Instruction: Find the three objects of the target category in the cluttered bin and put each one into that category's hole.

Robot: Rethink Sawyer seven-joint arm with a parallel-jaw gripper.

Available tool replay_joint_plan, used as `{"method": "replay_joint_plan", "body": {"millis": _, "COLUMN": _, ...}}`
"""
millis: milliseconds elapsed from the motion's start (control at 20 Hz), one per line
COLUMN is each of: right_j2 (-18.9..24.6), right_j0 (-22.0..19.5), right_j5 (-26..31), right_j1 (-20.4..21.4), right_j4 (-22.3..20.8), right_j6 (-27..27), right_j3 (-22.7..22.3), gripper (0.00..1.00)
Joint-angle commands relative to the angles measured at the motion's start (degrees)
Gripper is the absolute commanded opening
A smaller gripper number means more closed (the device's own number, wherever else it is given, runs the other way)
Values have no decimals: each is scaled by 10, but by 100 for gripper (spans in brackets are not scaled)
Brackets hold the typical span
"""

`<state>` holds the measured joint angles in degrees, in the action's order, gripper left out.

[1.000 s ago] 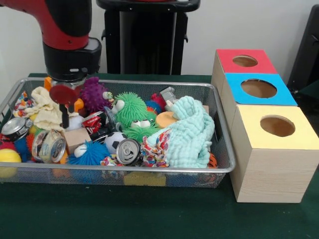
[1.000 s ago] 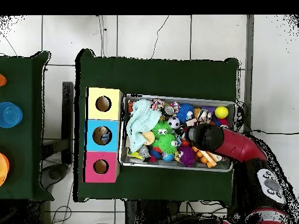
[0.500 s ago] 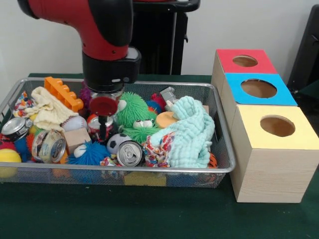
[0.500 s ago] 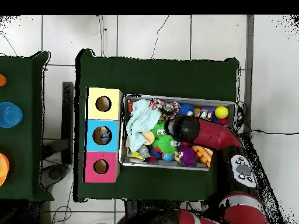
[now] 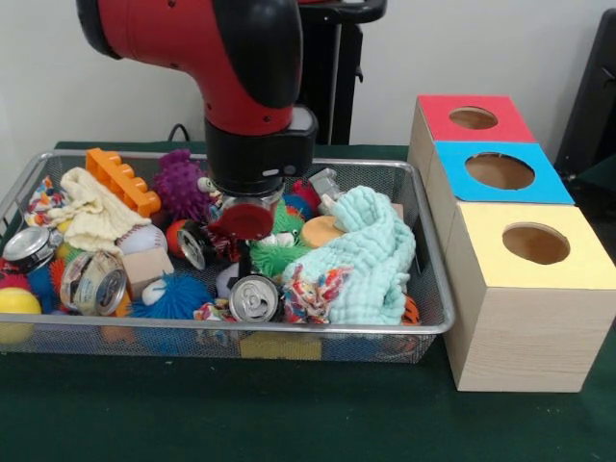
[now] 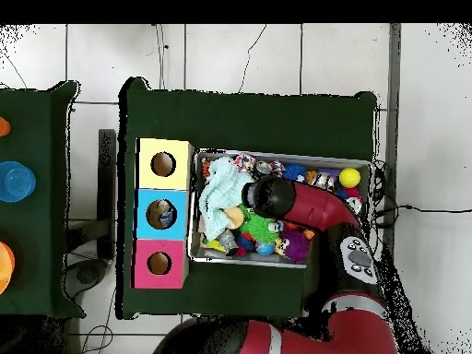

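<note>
Our gripper [image 5: 243, 252] hangs low over the middle of the wire bin [image 5: 428, 289], a red disc at the wrist and a dark stem reaching down into the clutter. We cannot tell how its tips stand, since toys and the stem hide them, nor whether anything is caught there.

In the front view, directly at six o'clock from the stem lies a drink can [image 5: 251, 296], on its side with its round pull-tab end facing the camera, so its long axis seems to run front to back across the bin. We judge this can the likeliest quarry, though the task does not name the category. A second can [image 5: 96, 281] lies well off at nine o'clock, and a third [image 5: 26, 246] further that way against the bin's end wall.

At three o'clock, just beside the stem, the mint cloth [image 5: 366, 258] is heaped; green fuzzy toys [image 5: 274, 256] crowd behind. Beyond the bin at three o'clock stand the yellow box [image 5: 527, 289], blue box [image 5: 496, 173] and red box [image 5: 469, 117], each with a hole on top.
</note>
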<state>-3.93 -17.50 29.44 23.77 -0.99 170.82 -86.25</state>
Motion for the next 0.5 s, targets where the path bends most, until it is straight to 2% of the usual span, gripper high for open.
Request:
{"method": "replay_joint_plan", "body": {"millis": 50, "right_j2": 21, "right_j0": 23, "right_j5": 27, "right_j1": -66, "right_j4": 59, "right_j6": 83, "right_j3": 2, "gripper": 100}}
{"method": "replay_joint_plan", "body": {"millis": 500, "right_j2": 9, "right_j0": 50, "right_j5": 14, "right_j1": -93, "right_j4": 111, "right_j6": 87, "right_j3": 27, "gripper": 100}}
